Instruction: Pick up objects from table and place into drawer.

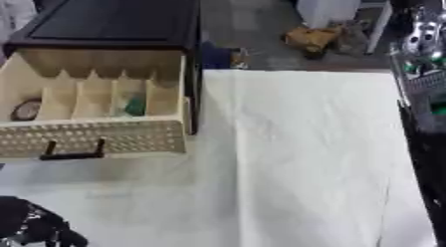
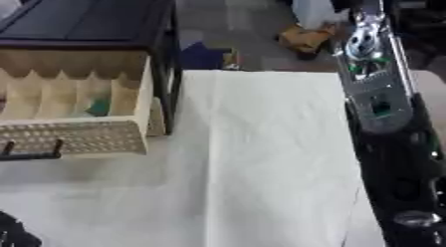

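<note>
1. The drawer [image 1: 91, 136] stands pulled open at 10 o'clock, with a green thing [image 1: 134, 106] and a round dark thing [image 1: 26, 110] already in its compartments.
2. No object to pick shows on the white cloth [image 1: 296, 156], so look around first before you reach.
3. Your left hand [image 1: 35, 227] shows at 7 o'clock; whether its fingers are apart or together I cannot tell.
4. Your right arm [image 2: 379, 91] runs along the 3 o'clock edge, its hand in view.
5. The middle is free for moving; keep away from the drawer front and its handle [image 1: 74, 152].
</note>
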